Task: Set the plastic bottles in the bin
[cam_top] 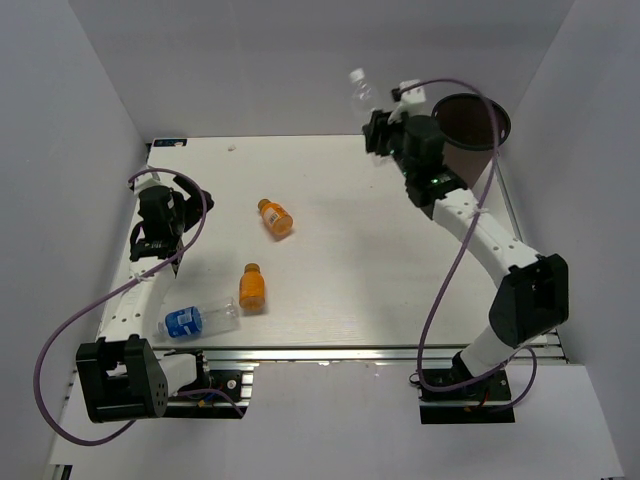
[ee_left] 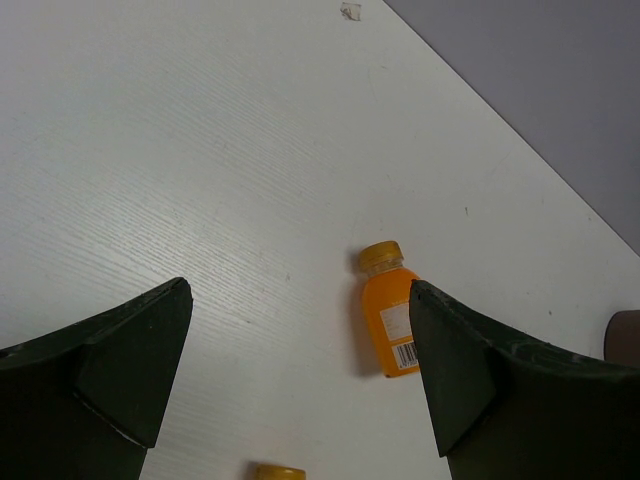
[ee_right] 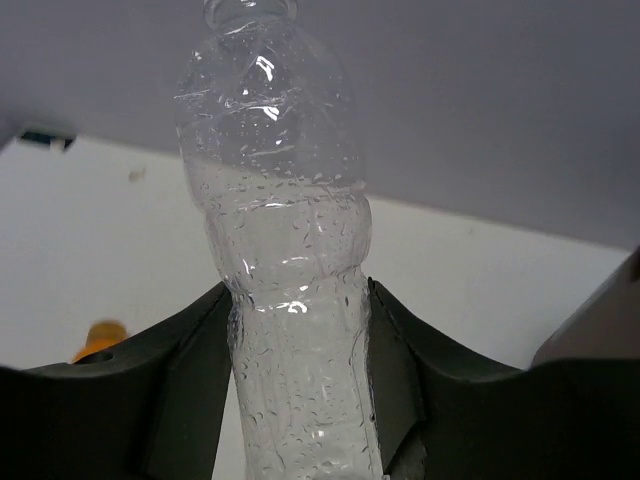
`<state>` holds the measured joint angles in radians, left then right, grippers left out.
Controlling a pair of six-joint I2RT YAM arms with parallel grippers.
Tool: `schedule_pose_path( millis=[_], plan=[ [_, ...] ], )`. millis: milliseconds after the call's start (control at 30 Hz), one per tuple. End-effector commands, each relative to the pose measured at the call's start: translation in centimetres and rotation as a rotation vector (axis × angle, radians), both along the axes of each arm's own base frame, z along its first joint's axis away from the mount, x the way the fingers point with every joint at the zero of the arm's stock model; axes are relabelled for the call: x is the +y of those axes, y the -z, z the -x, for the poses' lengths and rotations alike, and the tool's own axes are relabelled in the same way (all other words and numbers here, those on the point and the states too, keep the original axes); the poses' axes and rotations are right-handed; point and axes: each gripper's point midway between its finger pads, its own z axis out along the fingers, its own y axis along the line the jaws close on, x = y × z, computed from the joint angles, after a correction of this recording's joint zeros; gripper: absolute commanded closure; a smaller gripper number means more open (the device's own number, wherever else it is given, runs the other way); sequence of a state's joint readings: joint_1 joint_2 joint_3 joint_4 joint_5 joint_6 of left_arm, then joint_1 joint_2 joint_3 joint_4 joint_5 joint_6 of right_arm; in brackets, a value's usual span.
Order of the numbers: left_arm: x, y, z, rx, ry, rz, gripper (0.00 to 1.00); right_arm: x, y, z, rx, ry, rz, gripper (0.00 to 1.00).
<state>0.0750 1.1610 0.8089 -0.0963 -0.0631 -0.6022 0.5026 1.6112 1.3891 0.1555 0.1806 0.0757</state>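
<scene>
Right pincer (ee_right: pixel 298 345) tight around clear bottle (ee_right: pixel 275 190)

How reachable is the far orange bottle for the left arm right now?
Probably reachable: the left tool is open above the table, and the orange bottle lies bare just ahead, with nothing in between.

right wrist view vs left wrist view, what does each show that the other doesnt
Only the right wrist view: the right gripper shut on the plain clear bottle, droplets inside it. Only the left wrist view: the left gripper, open above the table. Both: the white table, the grey wall, and orange bottles: one whole plus a cap in the left view, a sliver in the right.
</scene>
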Motion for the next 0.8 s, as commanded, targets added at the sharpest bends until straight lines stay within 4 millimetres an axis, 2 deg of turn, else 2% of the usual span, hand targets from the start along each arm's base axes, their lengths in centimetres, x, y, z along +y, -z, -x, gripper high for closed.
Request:
schedule_pose_path(
  millis=[0, 33, 67, 133, 167, 233, 267, 333, 367, 467, 500, 567, 633, 667, 767],
  plan=[
    [0.3, -1.3, 0.2, -0.038, -0.01, -0.01, 0.02, -4.3, -8.6, -2.2, -0.234, 0.088, -0.075, 0.66],
    [0.3, -1.4, 0.2, -0.042, -0.011, -0.011, 0.02, -5.7, -9.4, -2.7, -0.256, 0.129, -0.087, 0.65],
    [0.5, -1.5, 0.2, -0.045, -0.024, -0.018, 0.02, -8.3, -10.9, -3.6, -0.301, 0.195, -0.113, 0.64],
    [1.1, -1.6, 0.4, -0.044, -0.057, -0.03, 0.02, -11.5, -12.1, -4.7, -0.339, 0.283, -0.147, 0.64],
    [1.4, -1.6, 0.5, -0.039, -0.072, -0.036, 0.02, -14.4, -12.6, -5.4, -0.353, 0.336, -0.174, 0.64],
    [1.9, -1.7, 0.7, -0.04, -0.097, -0.045, 0.02, -17.3, -13.5, -6.5, -0.387, 0.404, -0.209, 0.66],
    [1.9, -1.7, 0.7, -0.042, -0.098, -0.048, 0.02, -19.8, -13.6, -7.0, -0.392, 0.45, -0.221, 0.65],
    [1.9, -1.7, 0.7, -0.042, -0.096, -0.049, 0.02, -21.5, -13.0, -8.2, -0.39, 0.472, -0.247, 0.66],
    [2.0, -1.7, 0.7, -0.04, -0.1, -0.05, 0.02, -23.2, -13.0, -8.5, -0.403, 0.499, -0.246, 0.66],
    [2.1, -1.4, 0.6, -0.029, -0.107, -0.053, 0.02, -25.1, -11.3, -10.6, -0.389, 0.507, -0.234, 0.66],
    [2.1, -1.2, 0.5, -0.023, -0.108, -0.053, 0.02, -26.7, -11.0, -11.1, -0.382, 0.528, -0.235, 0.66],
    [2.1, -1.0, 0.4, -0.016, -0.106, -0.053, 0.02, -28.1, -9.6, -12.3, -0.353, 0.545, -0.258, 0.66],
    [2.3, -0.7, 0.4, 0.003, -0.117, -0.059, 0.02, -28.5, -8.8, -12.9, -0.336, 0.533, -0.285, 0.66],
    [2.4, -0.6, 0.4, 0.008, -0.12, -0.061, 0.02, -28.9, -7.7, -13.5, -0.318, 0.536, -0.287, 0.66],
    [2.5, -0.5, 0.4, 0.01, -0.125, -0.062, 0.02, -28.8, -6.4, -14.0, -0.286, 0.525, -0.286, 0.56]
  ],
)
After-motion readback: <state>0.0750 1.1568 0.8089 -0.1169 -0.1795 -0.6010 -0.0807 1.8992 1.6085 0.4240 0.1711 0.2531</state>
